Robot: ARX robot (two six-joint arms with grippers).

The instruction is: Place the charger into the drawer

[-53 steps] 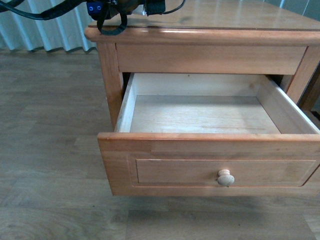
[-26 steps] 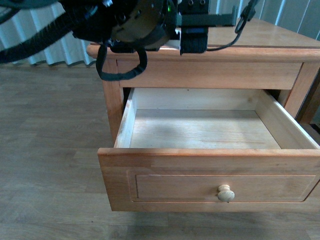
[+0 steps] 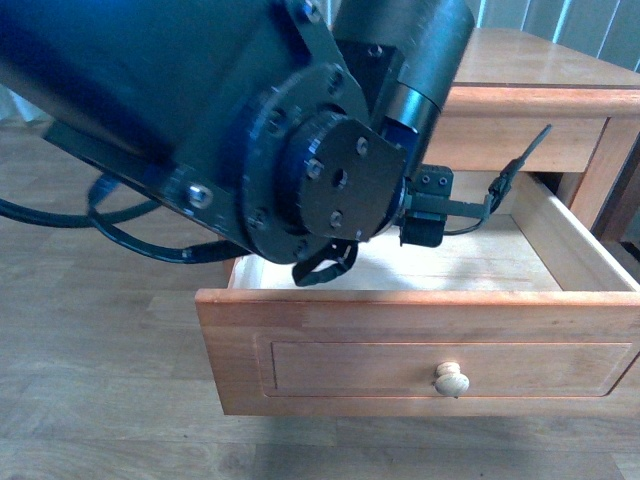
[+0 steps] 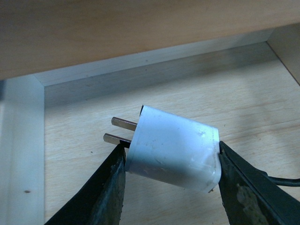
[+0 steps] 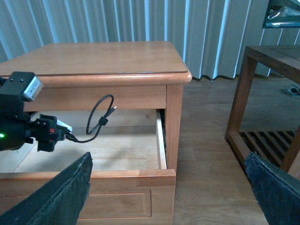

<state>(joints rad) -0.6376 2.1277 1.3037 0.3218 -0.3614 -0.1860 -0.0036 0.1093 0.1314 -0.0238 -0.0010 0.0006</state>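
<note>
The charger (image 4: 173, 145) is a white plug block pinched by its two sides in the left gripper (image 4: 171, 157), whose black fingers (image 4: 110, 187) press against it. Its two metal prongs (image 4: 123, 130) stick out free, pointing toward the drawer's back corner. It hangs above the pale wood floor of the open drawer (image 3: 420, 330), not touching it. A thin black cable (image 5: 96, 123) runs from the block, curls up in a loop and ends in a small connector in the air just below the top of the nightstand (image 5: 103, 56).

In the front view the left arm (image 3: 250, 130) fills the frame from 9 o'clock to 12 o'clock. Its wrist reaches over the drawer's left side into the drawer, and the cable rises at 2 o'clock from the wrist. The drawer is pulled well out, with its round knob (image 3: 451, 379) at 5 o'clock from the wrist.

The right gripper (image 5: 168, 159) is held well back from the nightstand with its fingers spread wide and nothing between them. A dark wooden side table (image 5: 272, 70) stands beside the nightstand on the wooden floor (image 5: 206, 140), and pale curtains (image 5: 140, 21) hang behind.
</note>
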